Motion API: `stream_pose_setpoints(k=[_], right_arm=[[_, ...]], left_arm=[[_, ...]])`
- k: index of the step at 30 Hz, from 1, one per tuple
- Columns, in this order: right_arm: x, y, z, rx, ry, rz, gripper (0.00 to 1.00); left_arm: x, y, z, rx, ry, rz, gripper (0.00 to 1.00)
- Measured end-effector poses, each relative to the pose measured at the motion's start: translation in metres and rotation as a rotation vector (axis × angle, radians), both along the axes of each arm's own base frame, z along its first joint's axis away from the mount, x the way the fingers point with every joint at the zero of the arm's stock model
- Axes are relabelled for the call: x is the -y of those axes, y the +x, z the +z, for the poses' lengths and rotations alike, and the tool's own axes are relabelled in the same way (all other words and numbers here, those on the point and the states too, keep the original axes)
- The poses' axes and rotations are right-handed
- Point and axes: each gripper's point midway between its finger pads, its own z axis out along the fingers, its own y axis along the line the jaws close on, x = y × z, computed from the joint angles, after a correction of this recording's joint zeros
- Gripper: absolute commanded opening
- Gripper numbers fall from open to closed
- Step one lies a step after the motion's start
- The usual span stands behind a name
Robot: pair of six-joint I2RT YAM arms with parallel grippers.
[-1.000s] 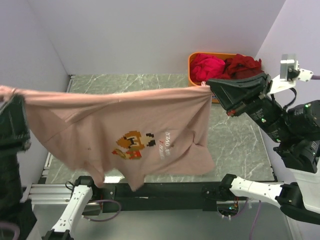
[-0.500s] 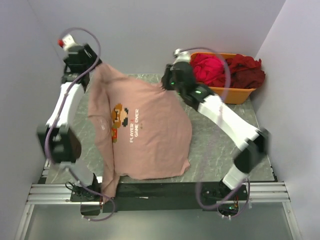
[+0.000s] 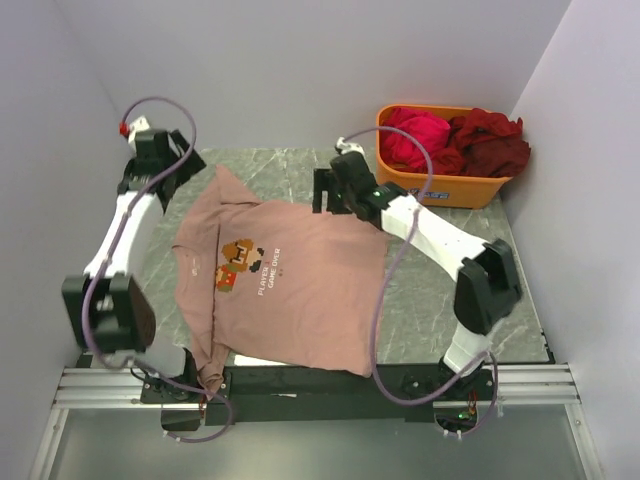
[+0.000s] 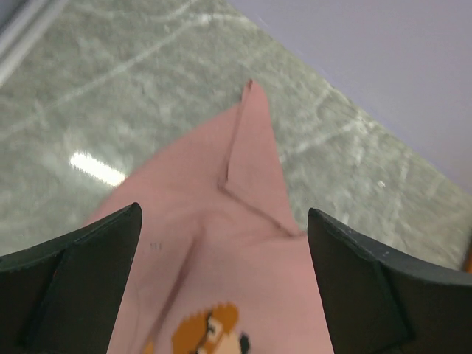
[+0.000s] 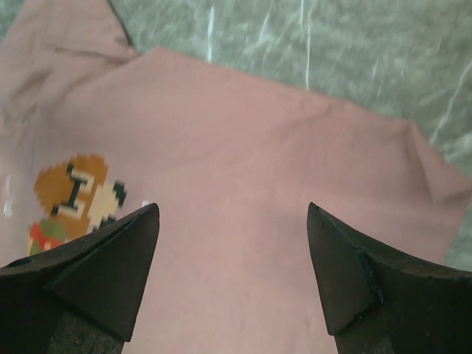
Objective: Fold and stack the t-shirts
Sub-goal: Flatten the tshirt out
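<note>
A salmon-pink t-shirt (image 3: 290, 285) lies spread on the marble table, pixel figure and white lettering facing up. Its lower left part hangs over the near edge. My left gripper (image 3: 172, 178) hovers open over the shirt's far left corner; in the left wrist view the gripper (image 4: 221, 221) has bare marble and pink cloth (image 4: 243, 243) beneath it, held by neither finger. My right gripper (image 3: 322, 192) stands open above the far right edge of the shirt. Seen from the right wrist, the gripper (image 5: 232, 214) is wide apart over flat cloth (image 5: 243, 147), gripping nothing.
An orange tub (image 3: 440, 190) sits at the far right corner, holding a magenta shirt (image 3: 415, 135) and a dark red shirt (image 3: 490, 140). Walls close in on the left, back and right. Bare marble (image 3: 450, 300) shows right of the pink shirt.
Both grippers held the pink shirt stretched in the air, carried it to the far side, then opened. The shirt now lies flat on the table.
</note>
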Motion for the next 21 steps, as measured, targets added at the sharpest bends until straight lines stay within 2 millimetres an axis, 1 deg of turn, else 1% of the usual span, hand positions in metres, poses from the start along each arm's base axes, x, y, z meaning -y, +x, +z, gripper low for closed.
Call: stream_pose_setpoints(k=[2, 3, 5, 6, 9, 11, 14, 16, 18, 21], right_arm=[[0.006, -0.019, -0.004, -0.021, 0.029, 0.015, 0.87], [0.007, -0.029, -0.008, -0.04, 0.042, 0.025, 0.87], [0.009, -0.042, -0.022, -0.075, 0.059, 0.04, 0.87], [0.011, -0.049, -0.033, -0.103, 0.061, 0.043, 0.87], [0.019, -0.071, -0.073, -0.196, 0.038, 0.048, 0.87], [0.026, -0.082, -0.093, -0.254, 0.009, 0.042, 0.87], [0.027, -0.083, -0.111, -0.295, -0.011, 0.035, 0.86], [0.028, -0.08, -0.121, -0.317, -0.019, 0.027, 0.86], [0.03, -0.069, -0.13, -0.333, -0.025, 0.006, 0.86], [0.036, -0.045, -0.143, -0.348, -0.03, -0.038, 0.85]], left_arm=[[0.006, -0.029, -0.002, 0.016, -0.038, -0.003, 1.0], [0.01, -0.043, -0.008, 0.012, -0.058, -0.008, 0.99], [0.016, -0.063, -0.029, -0.015, -0.099, -0.015, 1.0], [0.019, -0.071, -0.043, -0.042, -0.119, -0.017, 1.0], [0.03, -0.094, -0.097, -0.157, -0.174, -0.028, 1.0], [0.032, -0.106, -0.126, -0.24, -0.187, -0.019, 0.99], [0.032, -0.107, -0.147, -0.303, -0.193, -0.004, 1.0], [0.031, -0.107, -0.161, -0.34, -0.192, 0.0, 0.99], [0.031, -0.106, -0.172, -0.366, -0.192, 0.004, 0.99], [0.029, -0.1, -0.184, -0.396, -0.185, 0.007, 0.99]])
